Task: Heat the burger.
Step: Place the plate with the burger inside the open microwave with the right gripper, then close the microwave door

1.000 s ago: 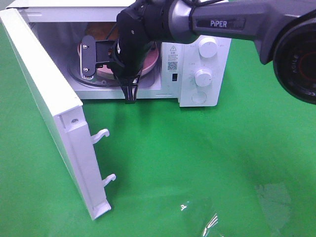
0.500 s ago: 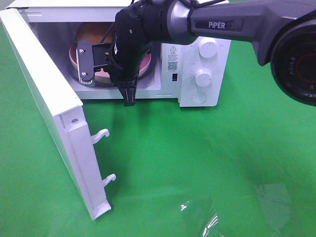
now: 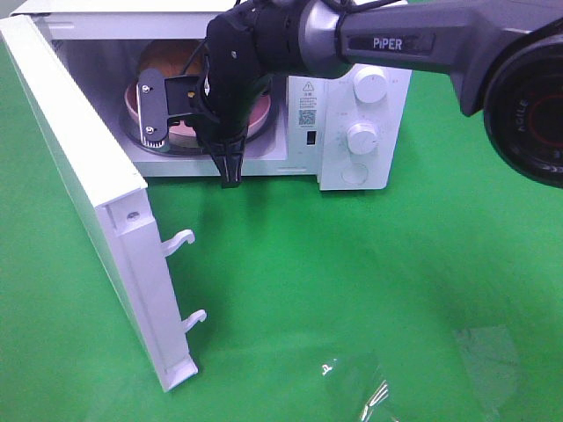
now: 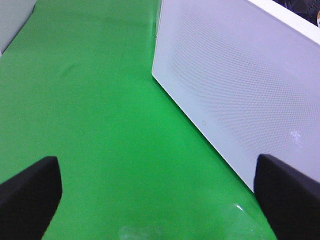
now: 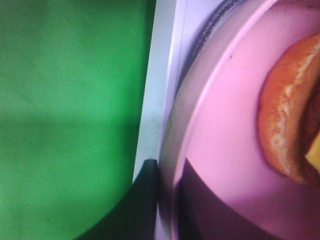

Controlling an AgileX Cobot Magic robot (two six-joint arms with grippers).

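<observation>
Right claw (image 3: 155,110) appears pinched nearly shut on the pink plate (image 3: 264,119) rim inside the microwave (image 3: 378,167), where the burger (image 3: 165,57) sits. Release fully, then withdraw level. Left claw (image 4: 159,197) gapes, empty.

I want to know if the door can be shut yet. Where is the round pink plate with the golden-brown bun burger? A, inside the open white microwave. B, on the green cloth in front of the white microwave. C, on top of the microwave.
A: the round pink plate carrying the golden-brown bun burger sits inside the white microwave, whose door stands open.
</observation>
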